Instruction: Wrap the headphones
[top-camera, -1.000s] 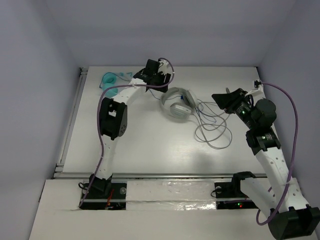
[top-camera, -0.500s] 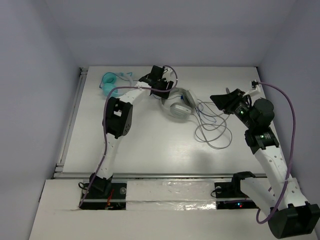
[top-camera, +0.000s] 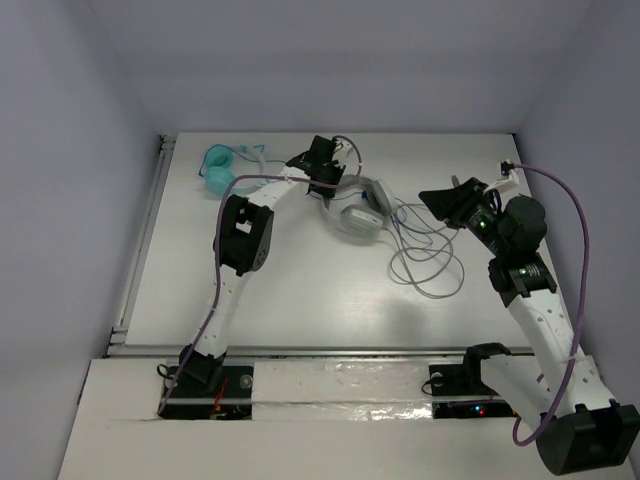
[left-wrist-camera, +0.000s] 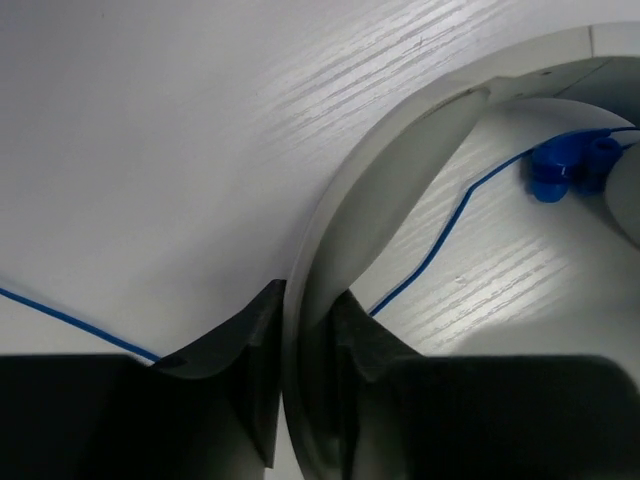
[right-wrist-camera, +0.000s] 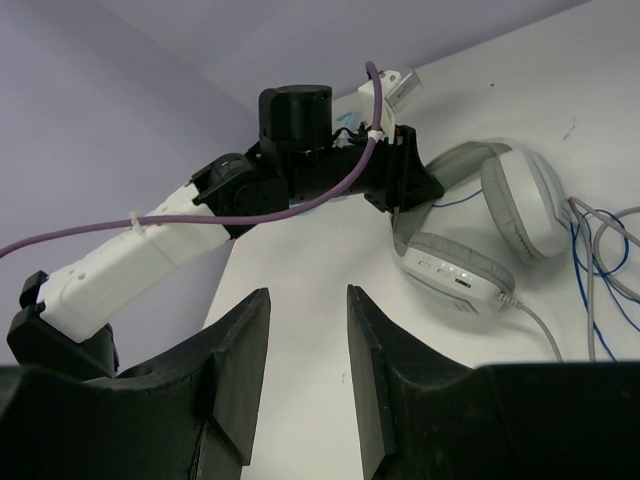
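The white headphones (top-camera: 356, 214) lie at the back middle of the table, and their thin grey cable (top-camera: 432, 268) sprawls in loose loops to the right. My left gripper (top-camera: 335, 183) is shut on the wide headband (left-wrist-camera: 400, 170), which fills the gap between the two dark fingers (left-wrist-camera: 240, 340). My right gripper (top-camera: 447, 201) hangs open above the table to the right of the earcups, with nothing between its fingers. Its own view shows the headphones (right-wrist-camera: 500, 230) ahead, with the left arm (right-wrist-camera: 300, 160) at the headband.
Smaller teal headphones (top-camera: 222, 162) sit at the back left. Their thin blue cable (left-wrist-camera: 440, 240) runs under the white headband to a blue plug (left-wrist-camera: 555, 170). Walls close off the table at the back and both sides.
My left gripper came down from above onto the headband and shut on it. The right arm has hardly moved.
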